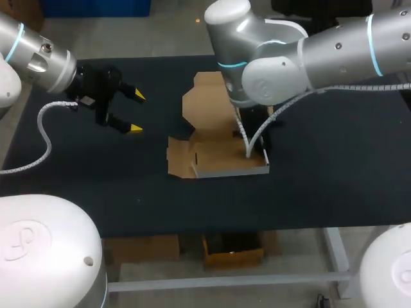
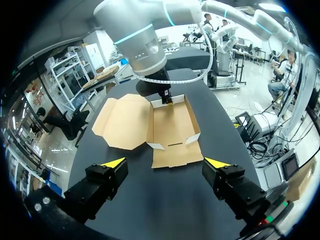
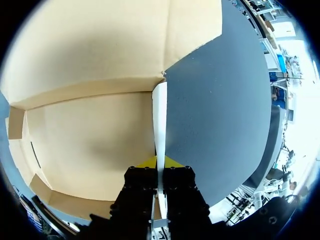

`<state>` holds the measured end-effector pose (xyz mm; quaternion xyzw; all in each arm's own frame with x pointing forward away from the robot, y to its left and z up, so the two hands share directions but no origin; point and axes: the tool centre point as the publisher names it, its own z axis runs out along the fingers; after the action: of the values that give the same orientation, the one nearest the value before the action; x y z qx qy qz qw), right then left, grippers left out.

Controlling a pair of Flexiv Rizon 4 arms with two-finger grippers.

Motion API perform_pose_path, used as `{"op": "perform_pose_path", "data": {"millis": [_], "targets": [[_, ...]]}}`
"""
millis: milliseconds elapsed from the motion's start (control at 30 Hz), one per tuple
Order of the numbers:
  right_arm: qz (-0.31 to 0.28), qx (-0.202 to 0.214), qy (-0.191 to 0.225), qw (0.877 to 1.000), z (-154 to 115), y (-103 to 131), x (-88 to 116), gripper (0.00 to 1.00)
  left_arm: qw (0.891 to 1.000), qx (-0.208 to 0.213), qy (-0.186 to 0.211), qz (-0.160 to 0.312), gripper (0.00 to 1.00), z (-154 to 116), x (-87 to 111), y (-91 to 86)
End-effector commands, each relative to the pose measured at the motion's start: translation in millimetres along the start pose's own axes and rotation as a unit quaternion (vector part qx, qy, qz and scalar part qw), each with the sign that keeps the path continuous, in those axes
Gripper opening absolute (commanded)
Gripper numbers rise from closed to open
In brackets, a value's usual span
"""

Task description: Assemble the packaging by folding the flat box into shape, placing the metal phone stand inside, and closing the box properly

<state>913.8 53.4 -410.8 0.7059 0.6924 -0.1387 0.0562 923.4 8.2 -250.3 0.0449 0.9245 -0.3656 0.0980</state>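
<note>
While half-folded, box (image 1: 215, 153) in right pincer (image 3: 160, 161)

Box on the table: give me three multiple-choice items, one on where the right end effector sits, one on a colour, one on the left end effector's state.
1. Where is the right end effector?
A. On a side wall of the box
B. On the lid flap
C. Away from the box

2. What colour is the table top?
A. White
B. Black
C. Green

3. What state is the left end effector in?
A. Open and empty
B. Shut on the box
C. Shut on a phone stand

Answers:
1 A: the right wrist view shows the raised wall between both fingers.
2 B: the surface is black around the cardboard.
3 A: its fingers stand apart beside the box, with nothing between them.
</note>
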Motion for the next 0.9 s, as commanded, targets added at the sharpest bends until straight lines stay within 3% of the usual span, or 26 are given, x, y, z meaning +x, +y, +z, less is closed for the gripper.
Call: {"op": "perform_pose_path", "data": {"millis": [33,400,900], "targets": [[-0.012,-0.019,0.055,0.998,3.4,-9.4,-10.5,0.00,1.000,-0.001,0.002,0.000,1.00,-0.5,-0.5,-0.2],[-0.040,-0.029,0.120,0.992,6.1,-13.4,-10.1,0.00,1.000,-0.001,0.002,0.000,1.00,-0.5,-0.5,-0.2],[-0.018,-0.028,0.142,0.989,9.1,-15.4,-6.4,0.00,1.000,-0.001,0.002,0.000,1.00,-0.5,-0.5,-0.2]]}}
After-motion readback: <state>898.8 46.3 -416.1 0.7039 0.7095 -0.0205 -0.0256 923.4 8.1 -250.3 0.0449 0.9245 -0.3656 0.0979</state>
